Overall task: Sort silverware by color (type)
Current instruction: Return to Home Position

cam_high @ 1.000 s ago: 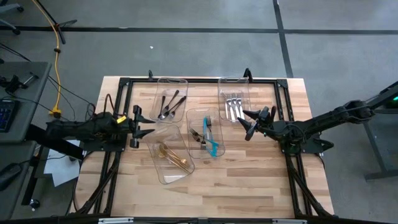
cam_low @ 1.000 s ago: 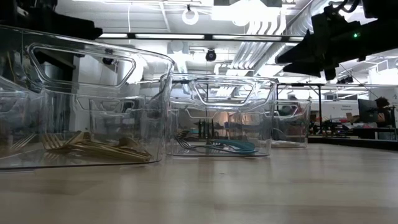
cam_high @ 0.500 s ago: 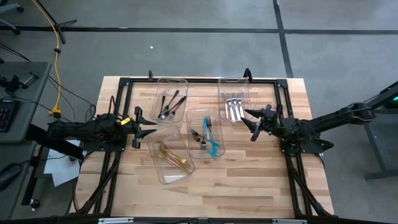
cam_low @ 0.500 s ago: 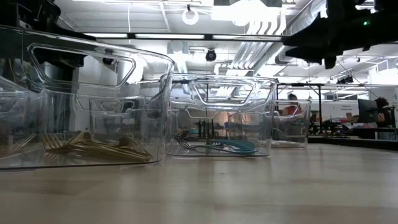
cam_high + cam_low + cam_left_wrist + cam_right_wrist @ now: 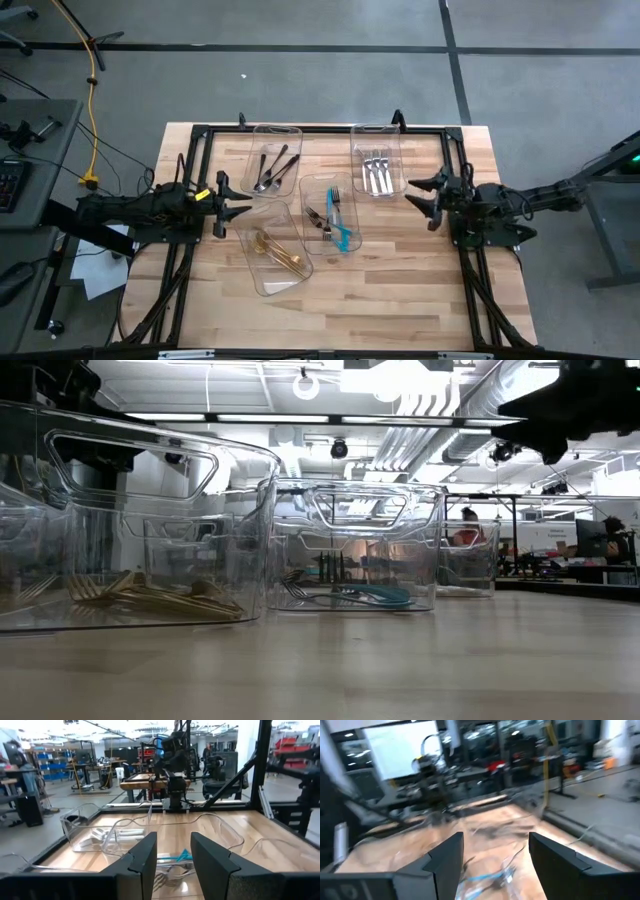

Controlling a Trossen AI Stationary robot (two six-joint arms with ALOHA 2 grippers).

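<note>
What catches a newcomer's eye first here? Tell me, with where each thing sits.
Four clear bins stand on the wooden table: black-handled spoons top left in the high view, silver forks top right, teal-handled utensils centre, gold forks lower left. The left gripper and right gripper hang open and empty at the table's left and right edges.

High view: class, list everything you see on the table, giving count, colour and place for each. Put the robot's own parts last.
Table: one, light wood, fills the middle of the picture.
Clear bins: four, transparent; top left, top right, centre, lower left.
Black-handled spoons: about three, in the top left bin.
Silver forks: three, shiny, in the top right bin.
Teal-handled utensils: about two, in the centre bin.
Darker utensils: one or two, finish unclear, same centre bin.
Gold utensils: a few, in the lower left bin.
Left gripper: one, dark, open, left of the bins.
Right gripper: one, dark, open, right of the bins.
</note>
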